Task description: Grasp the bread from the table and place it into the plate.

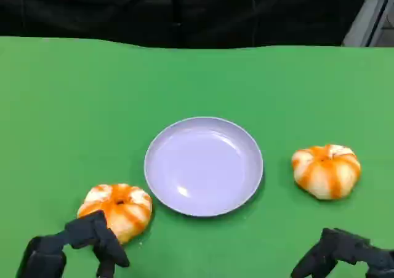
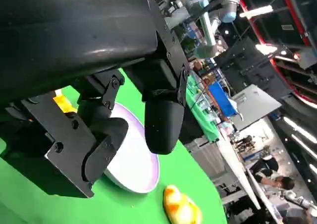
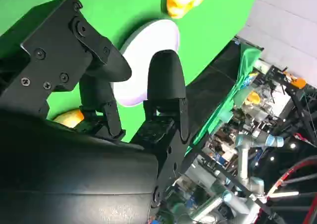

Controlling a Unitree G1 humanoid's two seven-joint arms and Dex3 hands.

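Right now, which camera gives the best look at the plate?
The head view: the plate shows whole and empty, on the green table between the two bread rolls. In the left wrist view the left hand covers much of the plate. In the right wrist view the right hand hides part of it.

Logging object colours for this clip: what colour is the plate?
The plate is pale lavender, plain with no pattern, clearest in the head view.

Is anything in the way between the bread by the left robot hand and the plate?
No, nothing visible. The bread lies just beyond the left robot hand, and bare green table is all that separates it from the empty plate. The other bread sits on the plate's far side.
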